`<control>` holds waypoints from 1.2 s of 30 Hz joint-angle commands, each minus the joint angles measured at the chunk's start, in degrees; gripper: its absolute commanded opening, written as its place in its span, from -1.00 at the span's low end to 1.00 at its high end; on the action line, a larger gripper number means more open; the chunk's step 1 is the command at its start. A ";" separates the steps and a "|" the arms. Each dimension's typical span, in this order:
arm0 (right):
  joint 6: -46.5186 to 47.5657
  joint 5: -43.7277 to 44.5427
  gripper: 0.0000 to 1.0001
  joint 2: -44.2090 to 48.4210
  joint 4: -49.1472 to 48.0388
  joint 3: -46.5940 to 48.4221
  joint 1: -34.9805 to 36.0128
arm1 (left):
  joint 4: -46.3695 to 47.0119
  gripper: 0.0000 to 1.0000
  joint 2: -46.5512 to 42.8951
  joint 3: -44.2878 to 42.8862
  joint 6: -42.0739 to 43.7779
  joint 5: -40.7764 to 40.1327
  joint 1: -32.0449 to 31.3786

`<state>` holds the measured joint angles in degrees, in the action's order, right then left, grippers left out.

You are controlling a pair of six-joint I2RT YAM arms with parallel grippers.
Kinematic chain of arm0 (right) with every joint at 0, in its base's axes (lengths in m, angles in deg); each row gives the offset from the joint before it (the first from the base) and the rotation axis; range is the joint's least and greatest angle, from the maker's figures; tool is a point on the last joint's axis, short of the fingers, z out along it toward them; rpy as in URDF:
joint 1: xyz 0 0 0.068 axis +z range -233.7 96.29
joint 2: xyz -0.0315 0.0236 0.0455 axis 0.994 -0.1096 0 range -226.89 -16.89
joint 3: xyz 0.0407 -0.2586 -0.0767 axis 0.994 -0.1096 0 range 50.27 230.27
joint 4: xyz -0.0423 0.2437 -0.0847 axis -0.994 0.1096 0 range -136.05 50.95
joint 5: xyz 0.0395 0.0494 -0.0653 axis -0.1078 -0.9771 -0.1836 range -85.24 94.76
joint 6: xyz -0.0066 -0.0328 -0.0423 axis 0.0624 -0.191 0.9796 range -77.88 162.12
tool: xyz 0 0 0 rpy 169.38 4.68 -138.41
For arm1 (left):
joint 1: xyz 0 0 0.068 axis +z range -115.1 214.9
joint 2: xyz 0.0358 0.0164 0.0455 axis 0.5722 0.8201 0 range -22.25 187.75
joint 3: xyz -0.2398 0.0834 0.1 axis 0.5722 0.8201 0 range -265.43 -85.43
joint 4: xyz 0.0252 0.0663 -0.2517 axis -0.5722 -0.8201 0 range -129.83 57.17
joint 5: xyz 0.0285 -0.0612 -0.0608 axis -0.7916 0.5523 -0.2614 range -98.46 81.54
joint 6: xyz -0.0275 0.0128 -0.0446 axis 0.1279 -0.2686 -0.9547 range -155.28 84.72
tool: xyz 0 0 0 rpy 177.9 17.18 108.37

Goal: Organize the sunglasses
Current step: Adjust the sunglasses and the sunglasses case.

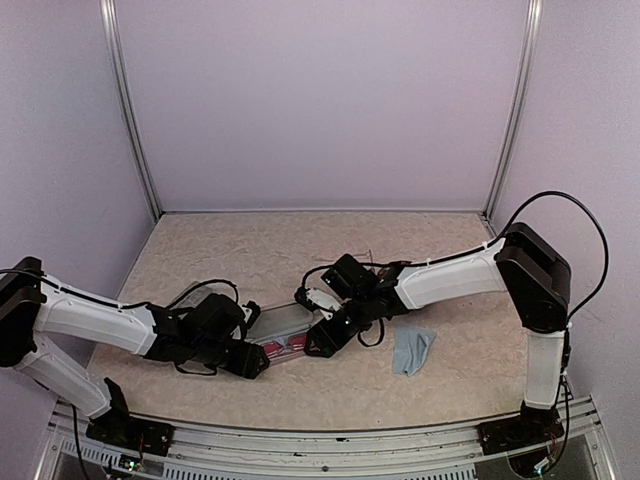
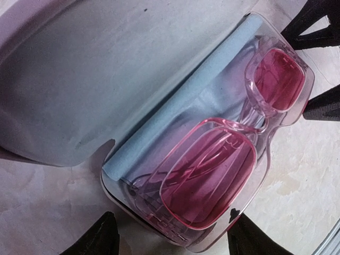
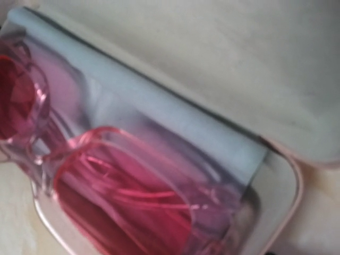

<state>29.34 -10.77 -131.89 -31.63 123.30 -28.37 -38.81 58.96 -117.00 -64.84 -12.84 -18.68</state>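
At mid-front edge of counter [image 1: 300,260]: red-pink sunglasses [image 2: 212,175] lie folded in the open case [image 2: 114,194], left tool [image 2: 175,239] and right tool [image 2: 313,66] both spread astride its ends; packing seems done, next likely needs lid [image 2: 79,79] swung shut squarely.

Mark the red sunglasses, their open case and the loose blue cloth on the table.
red sunglasses [image 2: 207,178], left wrist view, on the larger lens.
case [image 2: 106,69], left wrist view, inside the open lid.
loose blue cloth [image 1: 411,350], top view, on its middle.
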 commanded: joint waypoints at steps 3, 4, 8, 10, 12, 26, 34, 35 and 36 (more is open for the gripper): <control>-0.41 0.67 0.37 -1.54 0.35 1.92 0.52 | 1.39 0.36 1.48 -1.30 0.60 1.35 0.39; -0.45 0.71 0.37 -1.54 0.40 2.00 0.53 | 1.52 0.36 1.60 -1.30 0.63 1.61 0.33; -0.49 1.10 0.36 -1.88 0.81 2.55 0.45 | 2.30 0.36 1.80 -1.08 0.57 2.49 0.49; -0.54 1.03 0.35 -2.22 1.18 2.99 0.42 | 2.74 0.36 1.80 -0.97 0.64 3.22 0.73; -0.67 0.73 0.34 -2.40 1.23 3.17 0.33 | 3.05 0.35 1.64 -0.96 0.56 4.06 1.14; -1.76 -0.75 0.29 -2.47 0.91 2.89 -0.56 | 4.74 0.33 1.35 0.24 1.13 7.77 2.96; -1.97 -2.59 0.32 -0.88 -0.21 1.05 -1.51 | 4.72 0.56 -1.52 1.56 0.86 8.57 2.96; -2.11 -2.98 0.32 -0.66 -0.42 0.83 -1.68 | 4.46 0.57 -1.66 1.53 0.83 8.45 2.96; -2.37 -3.22 0.31 -0.52 -0.64 0.65 -1.90 | 4.33 0.57 -1.79 1.64 0.78 8.47 2.96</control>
<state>27.70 -11.80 -133.20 -30.58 125.22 -29.51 -35.51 58.68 -116.19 -64.45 -5.54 -15.86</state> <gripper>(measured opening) 0.660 0.781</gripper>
